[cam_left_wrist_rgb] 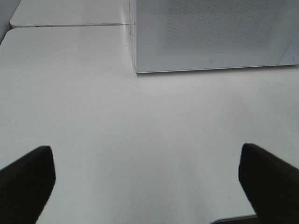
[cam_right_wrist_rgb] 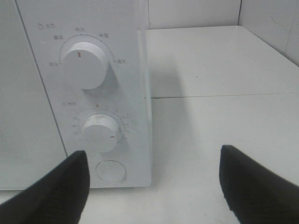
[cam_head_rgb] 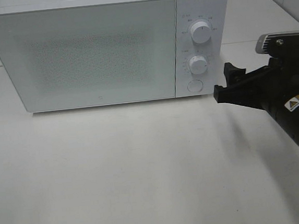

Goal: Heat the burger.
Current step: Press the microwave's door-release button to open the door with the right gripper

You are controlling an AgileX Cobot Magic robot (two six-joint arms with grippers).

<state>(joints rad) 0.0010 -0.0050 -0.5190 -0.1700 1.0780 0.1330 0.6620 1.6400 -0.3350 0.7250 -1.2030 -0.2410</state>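
Observation:
The burger is out of view. A white microwave (cam_head_rgb: 81, 50) stands at the back of the table with its door shut. Its panel carries an upper knob (cam_right_wrist_rgb: 84, 65), a lower knob (cam_right_wrist_rgb: 100, 133) and a round button (cam_right_wrist_rgb: 110, 170). My right gripper (cam_head_rgb: 224, 82) hangs open just right of the panel, level with the lower knob and button, touching nothing; the right wrist view shows its gripper (cam_right_wrist_rgb: 153, 158) empty. My left gripper (cam_left_wrist_rgb: 145, 154) is open over bare table in front of the microwave's left front corner (cam_left_wrist_rgb: 136, 70), with nothing between its fingers.
The white table (cam_head_rgb: 144, 170) spreads in front of the microwave. A seam (cam_right_wrist_rgb: 215, 96) joins it to a second table behind and right of the microwave. A tiled wall (cam_right_wrist_rgb: 271, 23) rises at the far right.

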